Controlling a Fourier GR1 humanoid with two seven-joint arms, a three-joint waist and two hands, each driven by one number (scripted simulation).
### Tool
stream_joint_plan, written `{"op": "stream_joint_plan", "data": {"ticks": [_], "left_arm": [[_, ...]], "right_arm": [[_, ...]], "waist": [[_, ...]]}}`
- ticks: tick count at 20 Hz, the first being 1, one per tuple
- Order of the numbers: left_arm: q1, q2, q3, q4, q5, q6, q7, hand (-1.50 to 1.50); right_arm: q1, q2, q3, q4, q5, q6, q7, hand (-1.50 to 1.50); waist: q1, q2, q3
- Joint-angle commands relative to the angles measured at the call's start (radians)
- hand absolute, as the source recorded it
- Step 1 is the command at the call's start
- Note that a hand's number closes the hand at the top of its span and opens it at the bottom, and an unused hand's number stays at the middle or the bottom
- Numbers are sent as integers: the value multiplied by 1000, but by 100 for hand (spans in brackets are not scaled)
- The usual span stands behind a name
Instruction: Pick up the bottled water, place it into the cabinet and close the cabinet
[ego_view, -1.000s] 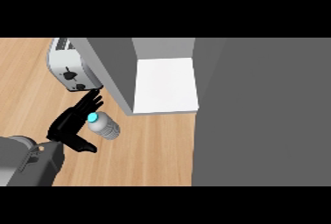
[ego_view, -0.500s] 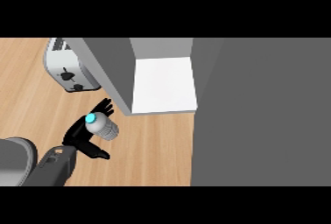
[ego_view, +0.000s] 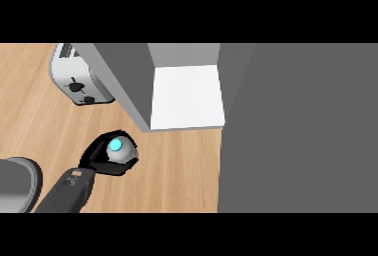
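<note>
The bottled water (ego_view: 122, 153) stands upright over the wooden counter (ego_view: 177, 170), seen from above, with a cyan cap (ego_view: 115, 145) and a pale body. My left hand (ego_view: 98, 153) is shut on it, black fingers curled round its sides and hiding most of the body. It is just below and left of the grey cabinet's open front. The cabinet's white inner shelf (ego_view: 186, 95) shows between its grey side wall (ego_view: 122, 80) and a wide grey panel (ego_view: 295, 125) on the right. The right hand does not show.
A silver toaster (ego_view: 72, 75) stands on the counter at the upper left, against the cabinet's side wall. A rounded grey part of my arm (ego_view: 16, 182) fills the lower left corner.
The hand has gone from fingers spread beside the standing bottle to fingers curled round it. The bottle still stands upright, cap up, and sits a little lower in view.
</note>
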Motion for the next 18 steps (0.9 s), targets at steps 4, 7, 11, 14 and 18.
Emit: {"op": "stream_joint_plan", "data": {"ticks": [4,7,11,14,18], "left_arm": [[-26,-15,-59,16,-95,85,-219,150],[-4,-37,-36,57,-82,136,-276,150],[117,-84,29,4,-23,315,-295,150],[138,-170,50,-44,6,397,-273,150],[164,-196,29,-109,2,393,-241,150]], "right_arm": [[83,-38,-4,-170,-17,-2,36,-150],[119,-51,-7,-139,-17,6,11,-150],[116,-26,-29,-115,-24,-29,-18,-150],[120,-33,-15,-116,-17,-26,-15,-150],[135,-38,16,-196,-12,-52,32,-150]], "waist": [[-3,1,-2],[6,-3,0],[45,-13,3],[48,-15,4],[52,-15,4]]}}
